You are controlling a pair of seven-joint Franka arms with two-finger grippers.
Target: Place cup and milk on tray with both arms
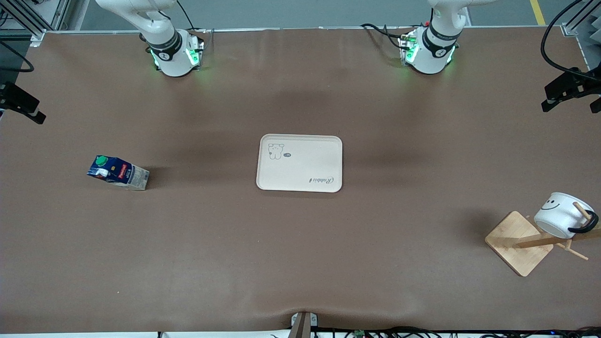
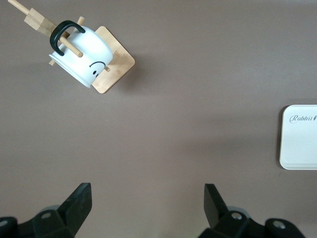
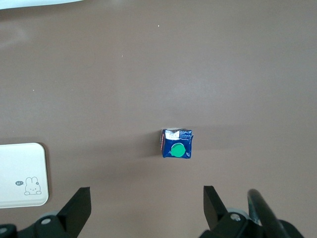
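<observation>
Bare tray (image 1: 300, 173); rack peg (image 1: 581, 210) threads cup (image 1: 561, 213) handle.

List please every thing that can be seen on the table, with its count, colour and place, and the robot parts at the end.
tray: one, cream, at the middle of the table, nothing on it.
milk carton: one, dark blue with a green cap, standing toward the right arm's end of the table.
cup: one, white with a black handle and smiley face, hanging tilted on a peg of the rack.
wooden rack: one, light wood with a square base, toward the left arm's end, nearer the front camera than the tray.
left gripper: one, black, open, over bare table between the rack and the tray.
right gripper: one, black, open, above the milk carton.
</observation>
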